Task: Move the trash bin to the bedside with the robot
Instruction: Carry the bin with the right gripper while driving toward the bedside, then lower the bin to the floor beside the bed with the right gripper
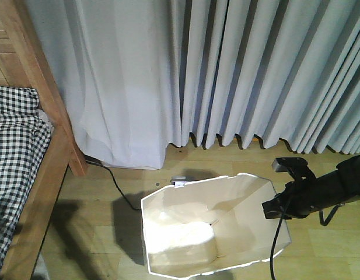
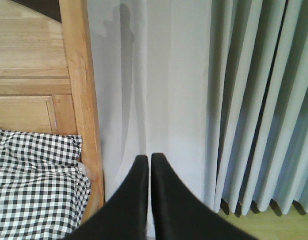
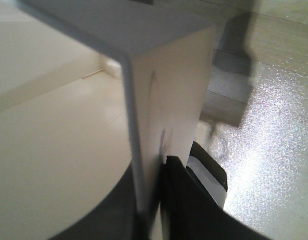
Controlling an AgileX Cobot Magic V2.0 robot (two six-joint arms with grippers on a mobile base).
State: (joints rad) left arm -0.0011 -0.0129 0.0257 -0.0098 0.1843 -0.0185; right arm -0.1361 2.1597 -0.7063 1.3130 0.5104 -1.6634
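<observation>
**Front view.** The white, faceted plastic trash bin (image 1: 250,207) stands on the pale wooden floor (image 1: 92,239) at 6 o'clock. It has no lid. Its folded-sheet walls are cream inside and its rim is angular. At 9 o'clock is the light brown wooden bed frame (image 1: 51,157) with the black-and-white checked bedding (image 1: 16,146) on it. The trash bin is near the frame but apart from it, with a strip of floor between them. The slim black right arm (image 1: 337,186) comes in from 3 o'clock, and the right fingers (image 1: 276,209) meet the bin's rim on its 3 o'clock side. A thin black cable (image 1: 118,188) runs over the floor from 9 o'clock towards the bin. A pale grey pleated curtain (image 1: 226,70) fills the 12 o'clock half.

**Left wrist view.** The two black left fingers (image 2: 141,175) rise from 6 o'clock. They are pressed together with only a hairline slit between them, and they hold nothing. They point at the curtain (image 2: 228,100). The bed frame's post (image 2: 81,100) stands at 10 o'clock and the checked bedding (image 2: 34,185) lies at 8 o'clock.

**Right wrist view.** A white wall of the trash bin (image 3: 168,90) runs from 12 o'clock down to 6 o'clock. Its cream inside is at 9 o'clock. The right fingers (image 3: 188,200) are clamped on that wall at 6 o'clock. One black finger lies against the outside face and a dark blur shows on the inside. The glossy floor (image 3: 268,130) is at 3 o'clock.
</observation>
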